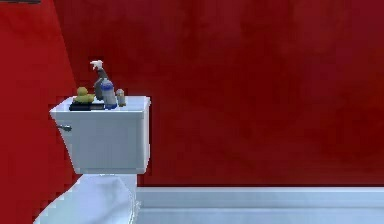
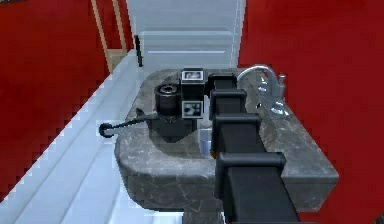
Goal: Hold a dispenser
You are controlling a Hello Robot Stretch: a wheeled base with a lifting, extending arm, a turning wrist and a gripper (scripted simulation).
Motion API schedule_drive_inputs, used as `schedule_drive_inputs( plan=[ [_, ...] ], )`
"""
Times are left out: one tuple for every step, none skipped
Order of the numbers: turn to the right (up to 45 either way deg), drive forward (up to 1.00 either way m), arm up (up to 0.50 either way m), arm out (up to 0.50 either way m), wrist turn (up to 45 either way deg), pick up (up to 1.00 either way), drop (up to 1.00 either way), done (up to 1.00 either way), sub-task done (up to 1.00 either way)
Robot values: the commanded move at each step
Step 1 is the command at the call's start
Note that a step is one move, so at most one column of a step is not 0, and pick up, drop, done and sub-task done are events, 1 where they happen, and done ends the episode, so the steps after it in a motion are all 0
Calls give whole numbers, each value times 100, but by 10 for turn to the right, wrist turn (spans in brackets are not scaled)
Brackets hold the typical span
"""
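Grey stone basin top [image 2: 300, 150] - the arm [image 2: 245, 165] is reaching across it, the gripper [image 2: 108, 127] hanging at the rim over bare surface, holding nothing. The dispenser [image 1: 103, 84], a blue bottle, is standing on the toilet tank [image 1: 105, 140] among small items [image 1: 84, 98]. Judgement - the base is needing to drive up and set the tank at the arm's side, with the fingers level with the bottle's body and a slow approach sparing its neighbours.

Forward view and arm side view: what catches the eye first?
The red walls strike first, with a white toilet at the forward view's left and a spray bottle on its tank. In the arm side view, a dark arm reaches over a grey stone counter with a shiny tap.
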Motion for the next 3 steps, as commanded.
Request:
schedule_drive_inputs(
  plan=[
    [0, 0, 0, 0, 450, 0, 0, 0, 0],
    [0, 0, 0, 0, 300, 0, 0, 0, 0],
    [0, 0, -12, 0, 0, 0, 0, 0, 0]
  ],
)
